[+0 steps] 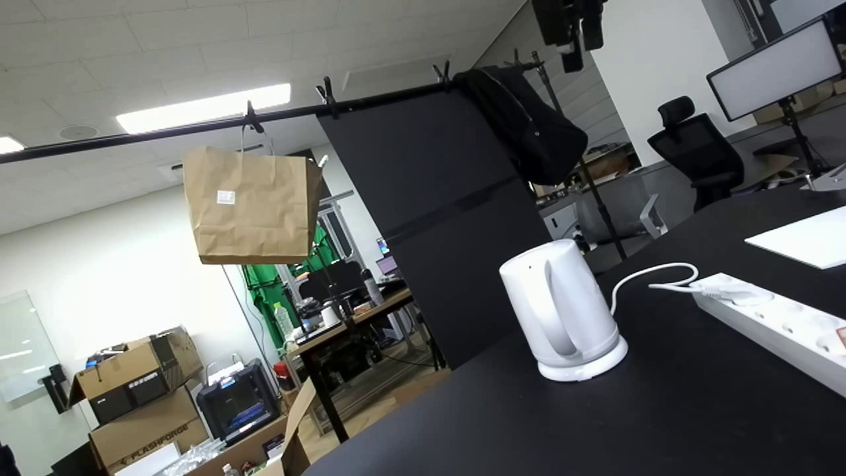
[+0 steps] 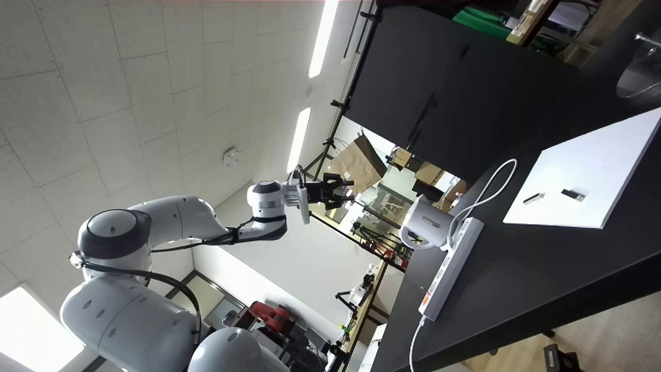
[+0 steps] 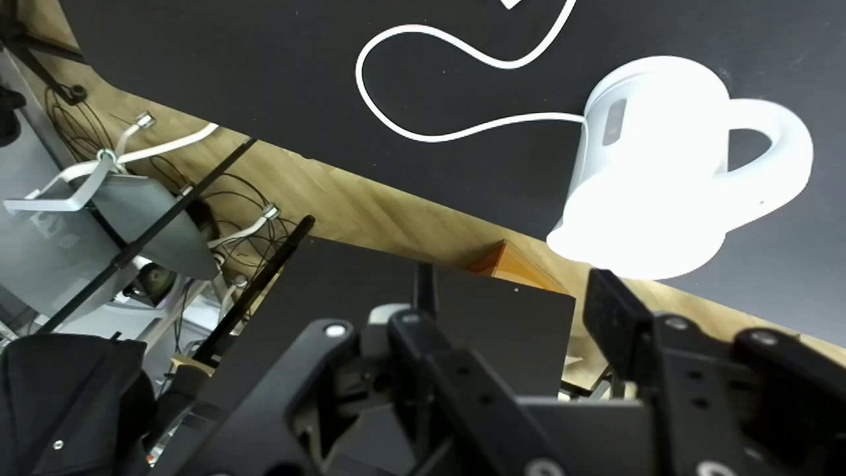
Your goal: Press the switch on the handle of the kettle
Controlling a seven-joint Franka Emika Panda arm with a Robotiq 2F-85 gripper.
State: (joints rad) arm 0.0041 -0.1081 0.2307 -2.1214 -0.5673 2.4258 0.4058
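The white kettle (image 1: 529,297) stands upright on its base on the black table. It also shows in an exterior view (image 2: 431,222) and in the wrist view (image 3: 661,178), where its top is overexposed. Its loop handle (image 3: 786,155) points right in the wrist view and also shows in both exterior views (image 1: 554,314) (image 2: 413,242). The switch cannot be made out clearly; a tiny dark dot shows on the handle in the wrist view. My gripper (image 3: 515,291) is open and empty, above and apart from the kettle. It also shows in both exterior views (image 1: 581,49) (image 2: 352,190).
A white power strip (image 1: 786,324) lies beside the kettle, with the white cord (image 1: 651,270) plugged in. A white board (image 2: 583,165) with two small dark items and a clear container (image 2: 640,72) are on the table (image 2: 516,279). A black panel (image 1: 456,198) hangs behind.
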